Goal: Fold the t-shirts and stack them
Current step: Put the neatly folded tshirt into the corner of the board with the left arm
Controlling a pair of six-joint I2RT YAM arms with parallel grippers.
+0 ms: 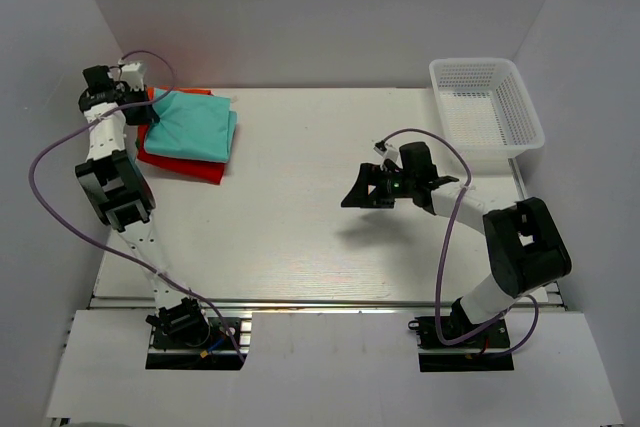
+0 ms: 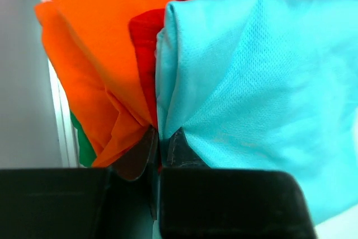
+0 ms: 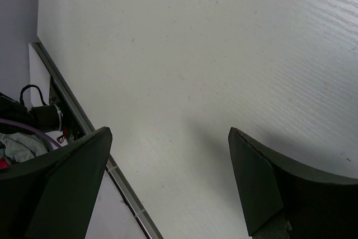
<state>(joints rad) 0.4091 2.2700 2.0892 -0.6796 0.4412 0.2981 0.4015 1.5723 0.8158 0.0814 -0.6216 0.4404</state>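
— Where are the t-shirts (image 1: pixel 190 137)?
— Far left of the bench (image 1: pixel 300 237), stacked: the teal t-shirt (image 1: pixel 195 119) lies on the red t-shirt (image 1: pixel 185 165), with orange cloth (image 2: pixel 112 26) showing at the left edge.
— And the left hand (image 2: pixel 162 138)?
— Almost closed, pinching that left edge; a red fold runs in between its fingers.
— The right hand (image 3: pixel 169 132)?
— Spread wide, holding nothing, above bare bench right of centre.

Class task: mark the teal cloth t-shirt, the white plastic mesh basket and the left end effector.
Teal cloth t-shirt (image 1: pixel 200 125), top view, middle of its top face.
White plastic mesh basket (image 1: pixel 529 107), top view, right rim.
Left end effector (image 2: pixel 164 136), left wrist view, midway between fingertips.
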